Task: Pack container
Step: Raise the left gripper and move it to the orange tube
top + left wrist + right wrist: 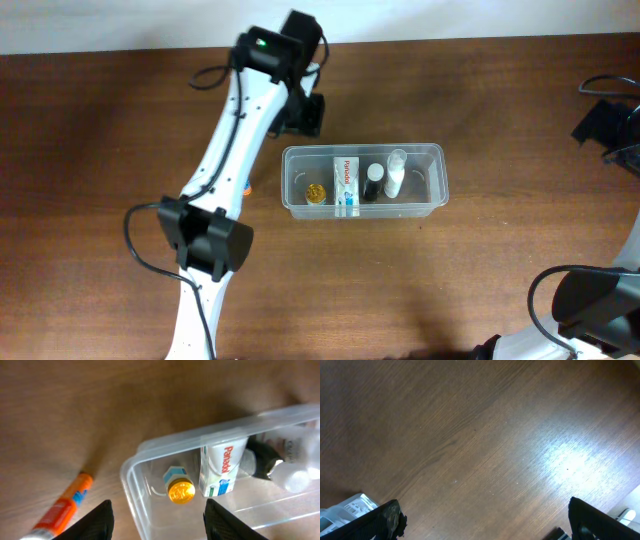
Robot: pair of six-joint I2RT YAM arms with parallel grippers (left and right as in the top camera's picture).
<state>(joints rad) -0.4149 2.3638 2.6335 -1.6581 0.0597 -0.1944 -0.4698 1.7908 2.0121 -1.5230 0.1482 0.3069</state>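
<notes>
Four small items sit inside the container, a clear shallow tub lying open side up near the middle of the table. From overhead its long axis runs left to right across the table, with the short ends facing the two arms. Lined up along it are a gold-capped jar, a Panadol box, a white-capped black bottle and a pale bottle.

The left gripper hovers over the tub's left end. Its fingers are spread, one outside the short wall and one over the inside, with nothing pinched between them. Its wrist camera shows only that end of the tub, running off slantwise to the right. It also shows the jar's gold lid and the box's lettering close up.

That camera also shows an orange-and-white tube lying on the wood just beside the tub's short end. From overhead the arm hides nearly all of it, leaving a small orange speck.

The right gripper is well apart from the tub at the table's right side. Its jaws are spread wide over bare wood and grasp nothing. Its wrist camera shows a corner of the tub at lower left.
</notes>
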